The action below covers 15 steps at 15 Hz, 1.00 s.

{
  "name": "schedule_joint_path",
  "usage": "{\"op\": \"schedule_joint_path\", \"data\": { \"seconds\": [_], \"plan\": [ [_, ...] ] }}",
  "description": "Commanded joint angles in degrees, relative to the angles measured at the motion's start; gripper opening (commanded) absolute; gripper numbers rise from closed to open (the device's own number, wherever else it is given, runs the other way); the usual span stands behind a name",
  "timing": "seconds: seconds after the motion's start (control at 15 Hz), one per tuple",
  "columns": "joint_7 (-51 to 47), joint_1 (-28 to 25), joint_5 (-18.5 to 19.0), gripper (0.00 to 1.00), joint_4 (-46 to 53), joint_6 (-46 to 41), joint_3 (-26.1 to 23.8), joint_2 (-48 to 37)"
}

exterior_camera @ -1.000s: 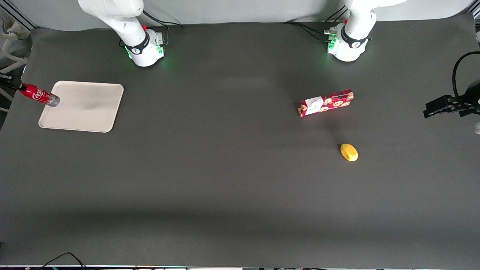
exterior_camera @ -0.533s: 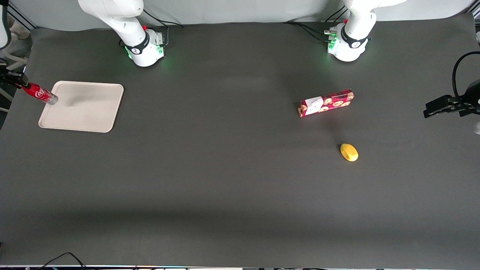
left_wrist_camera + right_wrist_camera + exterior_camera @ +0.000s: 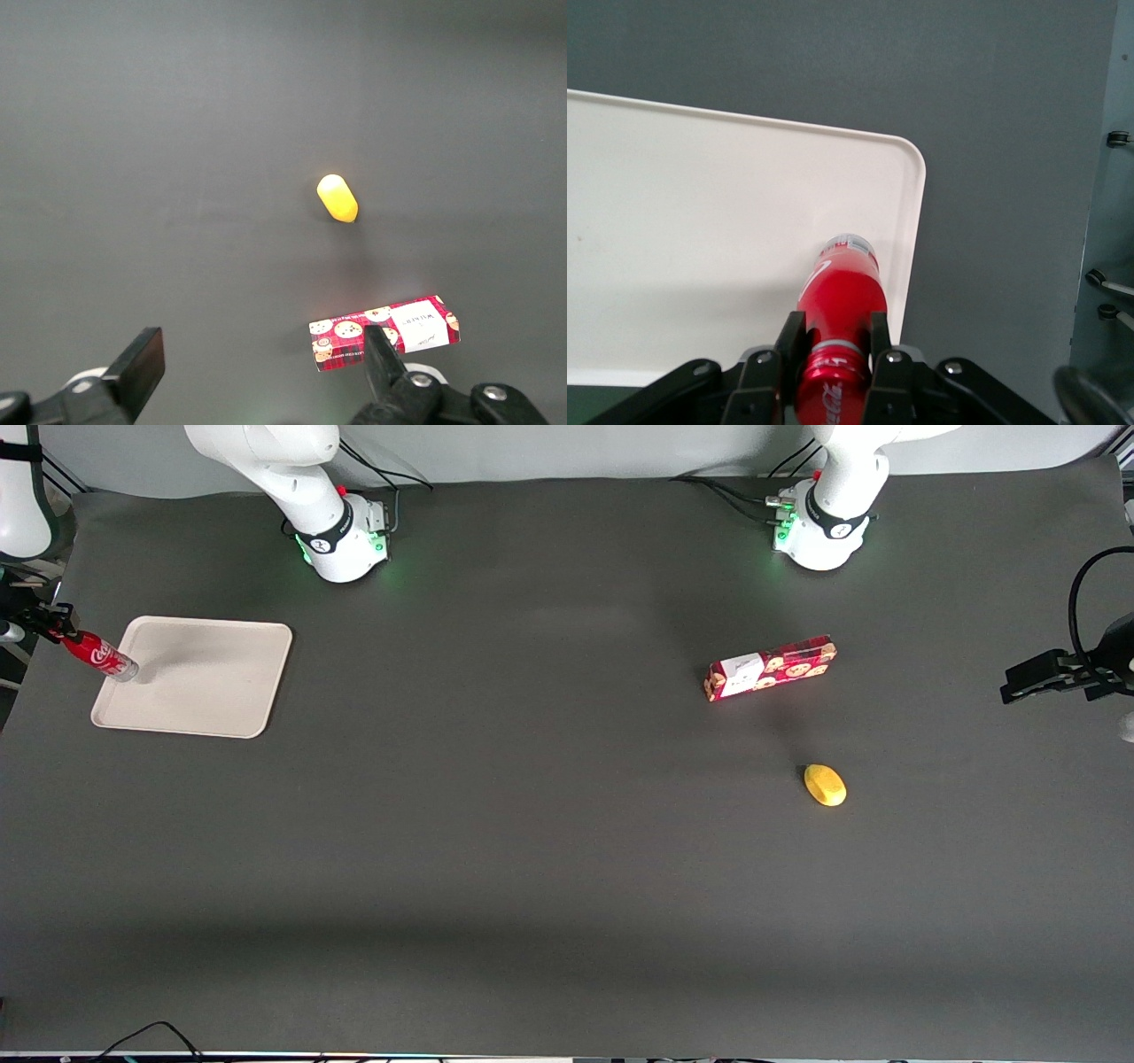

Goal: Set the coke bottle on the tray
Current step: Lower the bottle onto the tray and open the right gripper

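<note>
While my hand (image 3: 55,623) keeps its fingers (image 3: 788,341) closed around the neck of the coke bottle (image 3: 99,655), the silvery base hangs just over the corner of the tray (image 3: 213,691) at the working arm's end of the worktop (image 3: 532,850). I judge it best to lower slowly, keep the base inside the rim, and open only when it rests flat. Compared with a second ago, the bottle stands steeper and lower, and more of my hand has come into sight.

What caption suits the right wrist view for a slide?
Gripper shut on the coke bottle, its base over the tray near one corner.
</note>
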<state>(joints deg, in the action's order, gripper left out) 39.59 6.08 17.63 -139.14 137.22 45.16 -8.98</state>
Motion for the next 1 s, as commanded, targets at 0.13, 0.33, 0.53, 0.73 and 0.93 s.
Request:
{"op": "schedule_joint_path", "data": {
  "seconds": [0.13,0.33,0.53,0.73,0.93],
  "plan": [
    [6.46,0.51,-4.61,0.00,-0.69,3.58,2.04,2.04],
    [8.13,0.95,-5.50,0.00,-0.69,4.72,2.04,3.53],
    [8.39,1.83,-5.59,0.00,-0.69,5.43,2.04,5.20],
    [9.36,2.53,-6.28,0.00,-0.69,6.39,2.04,5.99],
    [10.94,2.62,-7.78,0.33,-0.60,6.83,1.95,7.14]
  ]
}}
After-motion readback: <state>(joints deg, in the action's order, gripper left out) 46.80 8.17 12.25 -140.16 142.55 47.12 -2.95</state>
